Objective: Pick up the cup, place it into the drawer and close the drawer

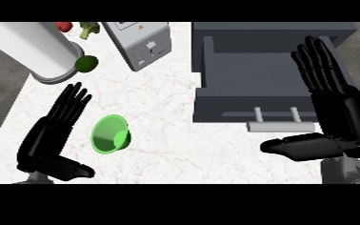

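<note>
A green cup (110, 134) lies tipped on the white marble counter (169, 95), its mouth facing up toward me. My left hand (53, 133) stands open just left of the cup, fingers straight, not touching it. A grey drawer (260, 78) is pulled open at the right, with a pale bar handle (281, 125) on its front and nothing inside. My right hand (327, 95) is open over the drawer's right side, fingers pointing away, thumb stretched left below the handle.
A large white cylinder (38, 50) stands at the back left with a dark green round fruit (85, 63) beside it. Broccoli (88, 28) and a red vegetable (64, 26) lie at the far edge. A grey appliance box (141, 40) sits at the back centre.
</note>
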